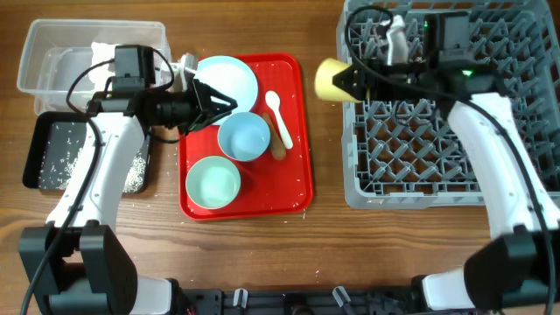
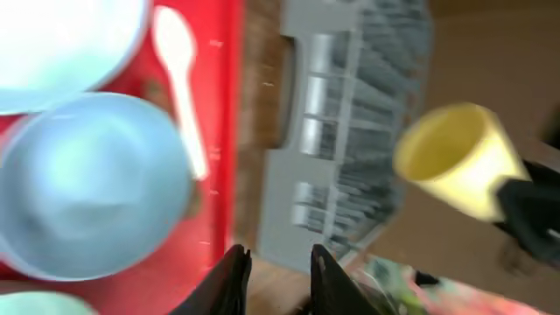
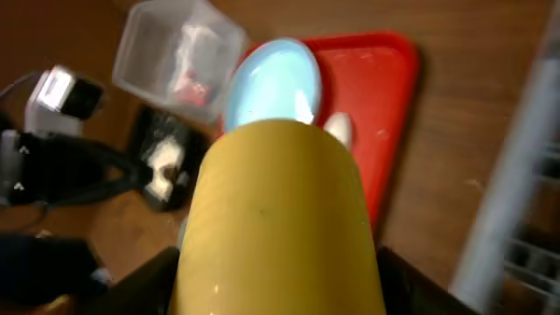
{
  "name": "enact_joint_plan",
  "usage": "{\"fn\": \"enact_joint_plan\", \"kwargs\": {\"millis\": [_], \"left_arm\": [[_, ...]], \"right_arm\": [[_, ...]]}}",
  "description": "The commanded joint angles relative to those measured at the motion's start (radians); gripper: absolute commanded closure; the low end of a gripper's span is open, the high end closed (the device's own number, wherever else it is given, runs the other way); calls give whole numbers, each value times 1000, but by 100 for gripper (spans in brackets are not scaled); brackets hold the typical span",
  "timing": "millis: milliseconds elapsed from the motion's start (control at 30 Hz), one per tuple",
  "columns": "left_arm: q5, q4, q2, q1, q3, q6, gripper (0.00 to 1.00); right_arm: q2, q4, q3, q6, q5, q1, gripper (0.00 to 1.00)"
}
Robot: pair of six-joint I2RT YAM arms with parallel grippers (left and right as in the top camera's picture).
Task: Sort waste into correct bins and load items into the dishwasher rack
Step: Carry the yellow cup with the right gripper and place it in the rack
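We see a lab bench staged as a kitchen: robot arms [image 1: 109, 166] at a wooden tabletop [image 1: 324, 254], a dishwasher rack [image 1: 411, 149], a serving tray [image 1: 293, 188].

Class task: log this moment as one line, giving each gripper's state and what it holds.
right gripper: shut on yellow cup, beside dishwasher rack | left gripper: open, empty, over red tray

The small yellow cup [image 1: 329, 79] lies on its side, gripped in the right claw [image 1: 348, 80], with the grey pegged rack [image 1: 411, 149] behind that claw. The pale plate [image 1: 232, 77] sits partly under the left claw [image 1: 227, 103]. The light blue bowl [image 1: 243, 137], white spoon [image 1: 274, 107] and brown stick [image 1: 282, 136] lie just beyond its tips. Behind that claw are the clear tub [image 1: 35, 39] and the black tray [image 1: 39, 122], which is speckled with rice [image 1: 54, 157].
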Motion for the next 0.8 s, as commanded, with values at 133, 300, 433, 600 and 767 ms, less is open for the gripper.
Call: {"fn": "enact_joint_plan", "kwargs": {"millis": [133, 300, 433, 600, 767], "left_arm": [[-258, -65, -15, 1, 7, 62, 75], [-314, -87, -14, 1, 7, 63, 75], [-314, -89, -15, 1, 7, 63, 75], [-314, -94, -15, 0, 7, 63, 75], [-314, -98, -15, 1, 7, 63, 75]], "right_arm": [[-67, -549, 126, -18, 607, 2, 56], [-30, -584, 89, -5, 632, 3, 55], [87, -575, 84, -4, 632, 29, 55], [236, -555, 84, 5, 632, 80, 48], [273, -552, 88, 32, 636, 80, 14]]}}
